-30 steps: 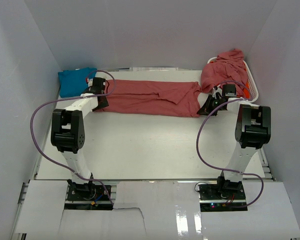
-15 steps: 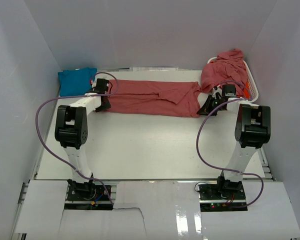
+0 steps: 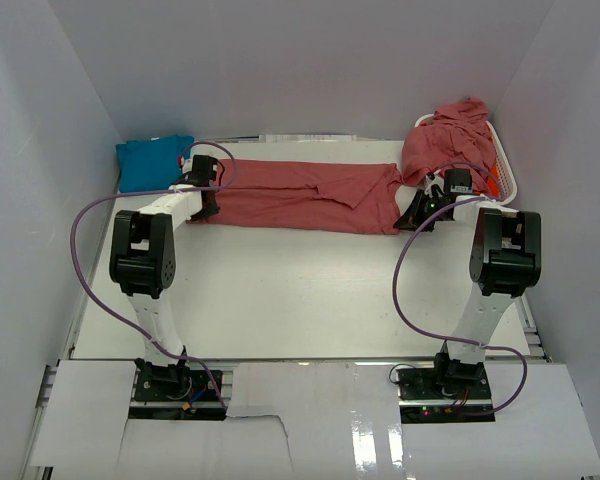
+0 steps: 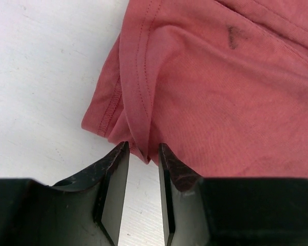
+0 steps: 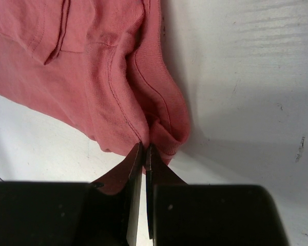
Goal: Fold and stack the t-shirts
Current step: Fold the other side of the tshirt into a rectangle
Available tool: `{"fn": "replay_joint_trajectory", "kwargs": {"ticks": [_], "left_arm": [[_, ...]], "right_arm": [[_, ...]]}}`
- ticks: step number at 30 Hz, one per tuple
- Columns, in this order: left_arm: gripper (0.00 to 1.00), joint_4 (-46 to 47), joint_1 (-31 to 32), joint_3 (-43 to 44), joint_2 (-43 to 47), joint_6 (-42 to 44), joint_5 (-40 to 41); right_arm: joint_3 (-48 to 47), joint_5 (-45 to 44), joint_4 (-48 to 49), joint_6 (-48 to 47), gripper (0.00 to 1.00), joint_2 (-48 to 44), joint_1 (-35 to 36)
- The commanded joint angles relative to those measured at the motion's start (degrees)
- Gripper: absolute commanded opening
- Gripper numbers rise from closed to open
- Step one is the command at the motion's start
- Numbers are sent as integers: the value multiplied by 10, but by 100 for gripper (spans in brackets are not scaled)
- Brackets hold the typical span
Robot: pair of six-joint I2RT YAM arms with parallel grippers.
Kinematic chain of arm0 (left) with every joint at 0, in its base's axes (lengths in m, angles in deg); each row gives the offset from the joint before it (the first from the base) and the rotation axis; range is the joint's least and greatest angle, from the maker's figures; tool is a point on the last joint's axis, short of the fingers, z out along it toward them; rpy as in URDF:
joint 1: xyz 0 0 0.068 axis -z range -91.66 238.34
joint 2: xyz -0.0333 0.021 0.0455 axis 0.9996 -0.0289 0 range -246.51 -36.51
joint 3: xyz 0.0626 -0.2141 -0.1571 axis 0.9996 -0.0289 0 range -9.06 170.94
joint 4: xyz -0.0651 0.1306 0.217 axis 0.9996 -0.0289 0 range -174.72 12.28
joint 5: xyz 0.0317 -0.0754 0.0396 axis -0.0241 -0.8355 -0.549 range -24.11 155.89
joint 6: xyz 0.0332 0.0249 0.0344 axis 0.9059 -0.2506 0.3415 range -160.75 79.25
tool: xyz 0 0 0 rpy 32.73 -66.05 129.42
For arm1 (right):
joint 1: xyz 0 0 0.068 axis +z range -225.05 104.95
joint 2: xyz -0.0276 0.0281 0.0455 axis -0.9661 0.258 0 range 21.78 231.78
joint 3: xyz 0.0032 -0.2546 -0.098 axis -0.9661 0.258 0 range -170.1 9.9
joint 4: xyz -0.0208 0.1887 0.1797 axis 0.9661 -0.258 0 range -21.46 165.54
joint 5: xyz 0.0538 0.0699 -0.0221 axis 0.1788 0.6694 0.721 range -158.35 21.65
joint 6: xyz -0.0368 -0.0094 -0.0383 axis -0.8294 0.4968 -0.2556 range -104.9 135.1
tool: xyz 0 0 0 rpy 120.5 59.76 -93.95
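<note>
Gripping the rose shirt (image 3: 300,195), spread across the far desk (image 3: 300,300), by its near corners for a fold looks the step in hand. Left pincer (image 4: 142,151) stands part open, a corner fold between its tips at 12 o'clock; next it must pinch. Right pincer (image 5: 143,148) is clamped on the other corner, cloth running to 11 o'clock
</note>
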Motion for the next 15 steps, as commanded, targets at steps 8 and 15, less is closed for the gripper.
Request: {"fn": "replay_joint_trajectory", "kwargs": {"ticks": [8, 15], "left_arm": [[31, 8, 3, 2, 15, -10, 20], [0, 5, 3, -3, 14, -13, 23]], "right_arm": [[-18, 14, 15, -3, 8, 6, -3], [-18, 13, 15, -3, 8, 6, -3]]}}
